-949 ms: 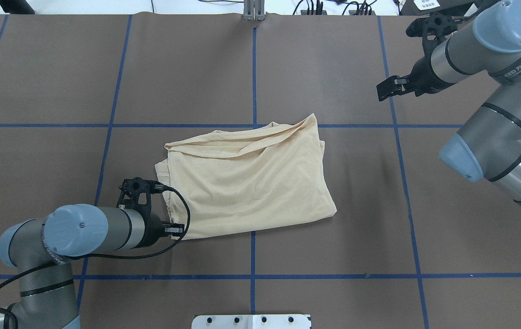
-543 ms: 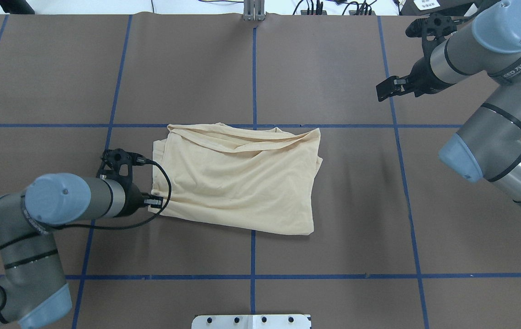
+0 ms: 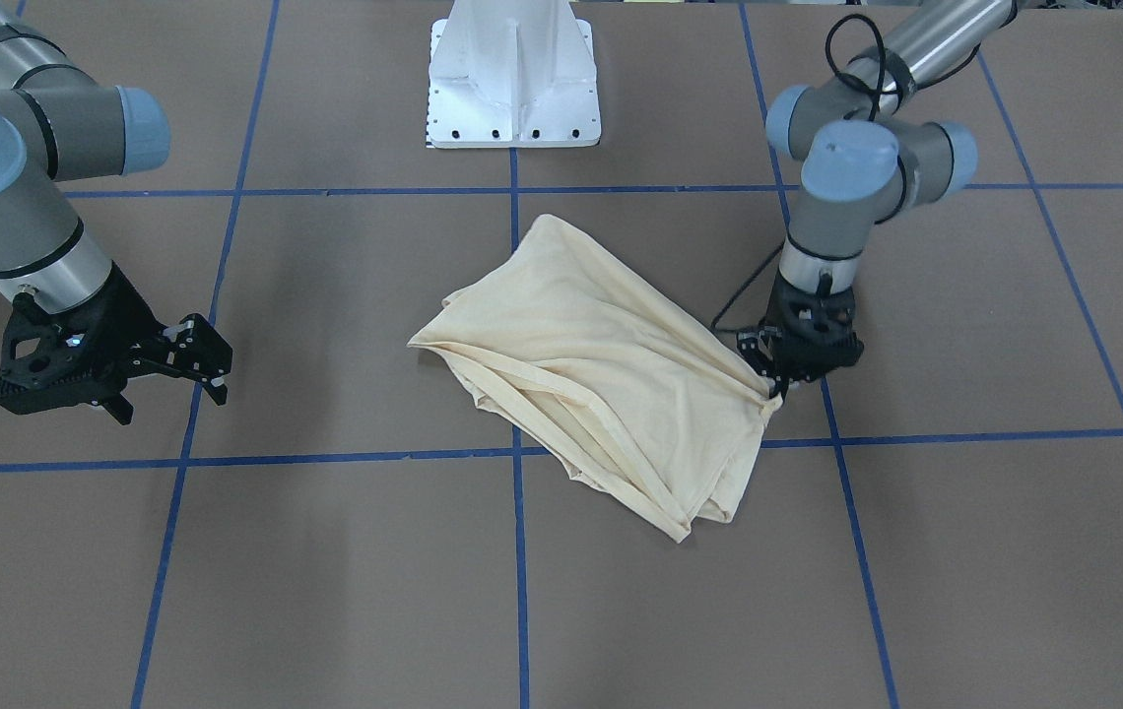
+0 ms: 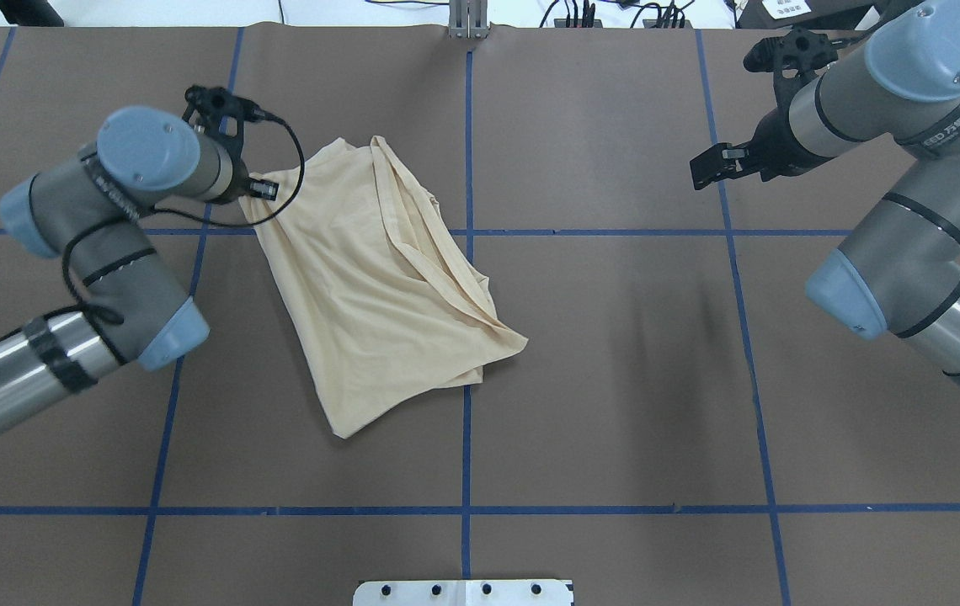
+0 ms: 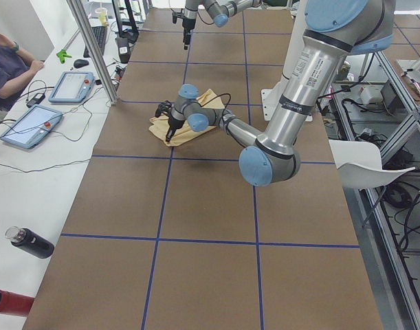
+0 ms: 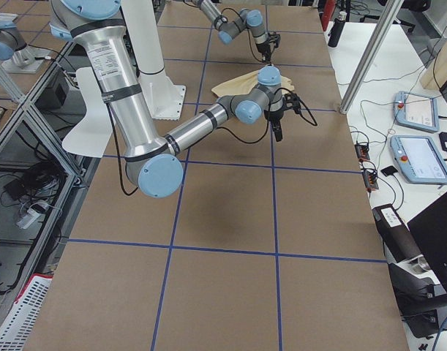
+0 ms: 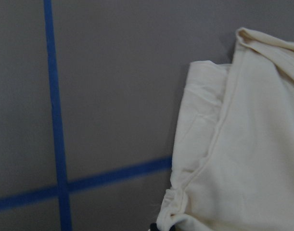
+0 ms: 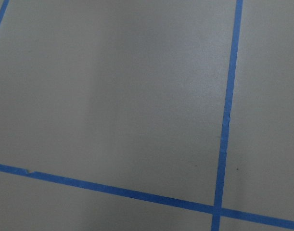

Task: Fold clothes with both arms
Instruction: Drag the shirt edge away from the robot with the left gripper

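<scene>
Left claw (image 4: pixel 259 187) is clamped on a corner of the shirt (image 4: pixel 379 286), which lies loosely folded on the counter (image 4: pixel 615 404), left of centre (plain side up). Right claw (image 4: pixel 706 171) hangs spread open, well apart from it.

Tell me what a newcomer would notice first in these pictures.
A crumpled cream shirt lies skewed on the brown, blue-taped table, left of centre in the overhead view. The left gripper is shut on its far corner, while the right gripper hangs open over the table far to the right.
</scene>
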`<state>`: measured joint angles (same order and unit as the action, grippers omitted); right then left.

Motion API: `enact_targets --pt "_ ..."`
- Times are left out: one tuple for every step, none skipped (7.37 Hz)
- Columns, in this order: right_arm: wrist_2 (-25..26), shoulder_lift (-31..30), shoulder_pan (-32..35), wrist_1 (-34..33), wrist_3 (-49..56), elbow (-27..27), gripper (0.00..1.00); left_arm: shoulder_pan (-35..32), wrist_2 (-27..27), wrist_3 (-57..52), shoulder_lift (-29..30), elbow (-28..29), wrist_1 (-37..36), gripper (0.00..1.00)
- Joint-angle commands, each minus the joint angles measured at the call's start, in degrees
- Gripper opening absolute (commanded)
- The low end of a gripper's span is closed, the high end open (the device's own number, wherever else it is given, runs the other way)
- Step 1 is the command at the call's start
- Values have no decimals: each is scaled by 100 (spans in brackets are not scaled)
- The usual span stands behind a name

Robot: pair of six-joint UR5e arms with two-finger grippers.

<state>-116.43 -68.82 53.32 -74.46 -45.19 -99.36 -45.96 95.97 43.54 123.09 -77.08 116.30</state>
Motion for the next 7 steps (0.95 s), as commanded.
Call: enact_targets --pt "-2 9 -15 1 -24 -4 100 -562 10 -704 952 1603 740 0" --pt "7 18 -41 -7 -25 -4 100 -729 53 -967 945 1652 927 62" --pt "155 235 -259 -7 -329 65 100 -826 141 -1544 901 1600 1208 100" --pt "504 768 -618 -16 -1159 318 100 -966 568 -1637 762 1495 1341 100" --pt "856 1400 -996 -68 -1855 704 100 -1115 877 -1899 517 1216 1394 100" --pt "1399 2085 -1382 -86 -2653 1247 100 -1126 915 -1971 279 882 1378 100" --pt "1926 2753 -1699 -95 -3253 1940 100 -1126 915 -1955 111 714 1386 100"
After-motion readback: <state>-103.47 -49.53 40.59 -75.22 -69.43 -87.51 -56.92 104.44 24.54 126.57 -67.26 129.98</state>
